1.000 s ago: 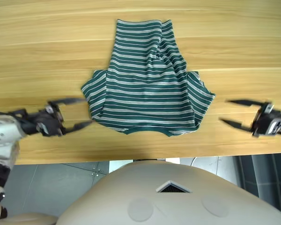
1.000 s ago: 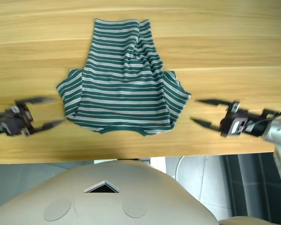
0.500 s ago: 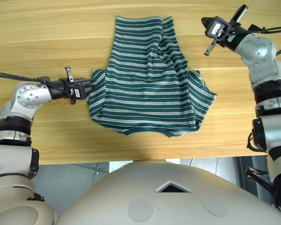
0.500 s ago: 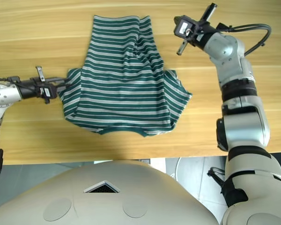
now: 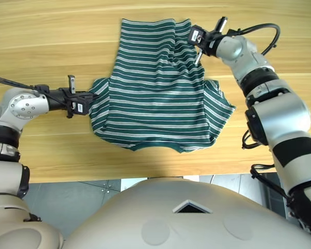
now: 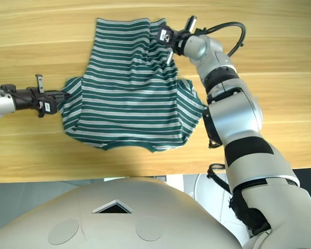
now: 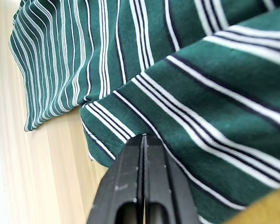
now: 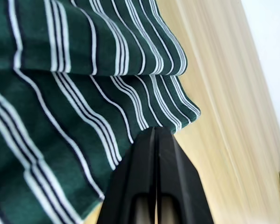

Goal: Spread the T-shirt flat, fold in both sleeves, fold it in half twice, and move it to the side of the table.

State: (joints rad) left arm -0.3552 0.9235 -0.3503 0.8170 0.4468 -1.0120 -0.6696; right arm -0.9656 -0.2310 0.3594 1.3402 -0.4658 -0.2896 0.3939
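at the t-shirt (image 5: 160,98), left gripper (image 7: 143,136) and right gripper (image 8: 155,129) pinch edges.

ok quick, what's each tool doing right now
left tool: closed on the T-shirt, at its left sleeve edge
right tool: closed on the T-shirt, at its far right edge

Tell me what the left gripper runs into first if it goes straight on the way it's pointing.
The T-shirt. The left gripper points sideways at the sleeve on the robot's left, and its shut tips seem to pinch that hem, so it would drive straight into the striped cloth.
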